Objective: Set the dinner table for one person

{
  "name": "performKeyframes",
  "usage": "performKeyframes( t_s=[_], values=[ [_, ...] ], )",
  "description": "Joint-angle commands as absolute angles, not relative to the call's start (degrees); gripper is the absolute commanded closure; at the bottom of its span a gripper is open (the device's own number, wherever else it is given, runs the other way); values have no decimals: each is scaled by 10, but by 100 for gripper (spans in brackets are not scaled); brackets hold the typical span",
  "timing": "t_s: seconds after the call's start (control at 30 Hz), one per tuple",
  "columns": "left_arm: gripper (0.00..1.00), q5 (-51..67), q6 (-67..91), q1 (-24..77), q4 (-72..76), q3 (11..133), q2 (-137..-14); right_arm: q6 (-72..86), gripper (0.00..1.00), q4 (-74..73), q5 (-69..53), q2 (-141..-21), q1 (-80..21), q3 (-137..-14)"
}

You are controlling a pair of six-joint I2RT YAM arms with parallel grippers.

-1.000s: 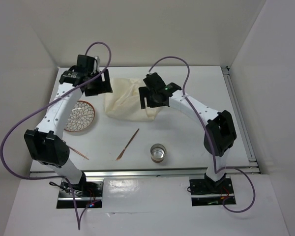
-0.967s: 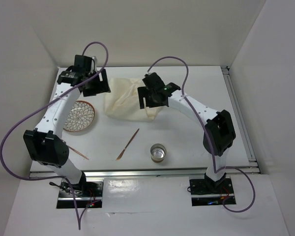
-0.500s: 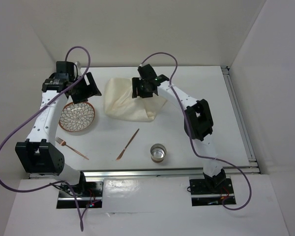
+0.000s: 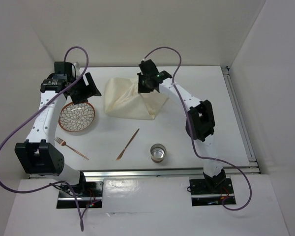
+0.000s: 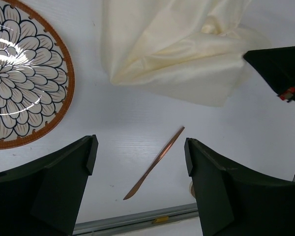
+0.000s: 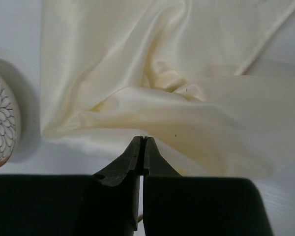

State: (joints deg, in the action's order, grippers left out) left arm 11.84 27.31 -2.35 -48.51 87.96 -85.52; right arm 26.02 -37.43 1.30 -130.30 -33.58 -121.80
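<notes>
Glass (image 4: 158, 152) comes nearest: a clear tumbler standing upright by the near edge of the white bench (image 4: 103, 135), toward 5 o'clock from the bench's middle. At its 9 o'clock lies a copper-coloured knife (image 4: 128, 144), slanted, with its blade end pointing to 7 o'clock. Further out at 9 o'clock lies a matching fork (image 4: 71, 148), apart from both. At 12 o'clock from the fork sits a round plate (image 4: 76, 116) with a flower pattern and a brown rim.

The left tool (image 5: 139, 145) hangs just beyond the plate's far rim in the top view. Its jaws are spread wide with nothing between them, and its own camera looks down on plate, knife and cloth.

A cream cloth (image 4: 130, 101), rumpled and folded over itself, lies at 12 o'clock from the knife, only a small gap from it. The right tool (image 6: 143, 139) is over the cloth's far part, jaws pressed fully together. Whether a fold is pinched between the tips cannot be told.
</notes>
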Motion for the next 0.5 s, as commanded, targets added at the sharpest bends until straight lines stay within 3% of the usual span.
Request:
performKeyframes(
  t_s=[0.0,0.13,0.33,0.43,0.47],
  values=[
    [10,156,282,-26,-481,901,-861,249,100,-360,54,-1165,-311,-1202],
    [13,181,271,-20,-479,931,-881,193,100,-327,89,-1029,-299,-1083],
    [13,193,260,-2,-476,930,-905,191,100,-264,128,-737,-294,-712],
    [13,193,272,12,-465,911,-923,229,100,-275,91,-657,-272,-600],
    [14,170,278,27,-460,911,-932,253,94,-275,45,-657,-272,-582]
  ],
)
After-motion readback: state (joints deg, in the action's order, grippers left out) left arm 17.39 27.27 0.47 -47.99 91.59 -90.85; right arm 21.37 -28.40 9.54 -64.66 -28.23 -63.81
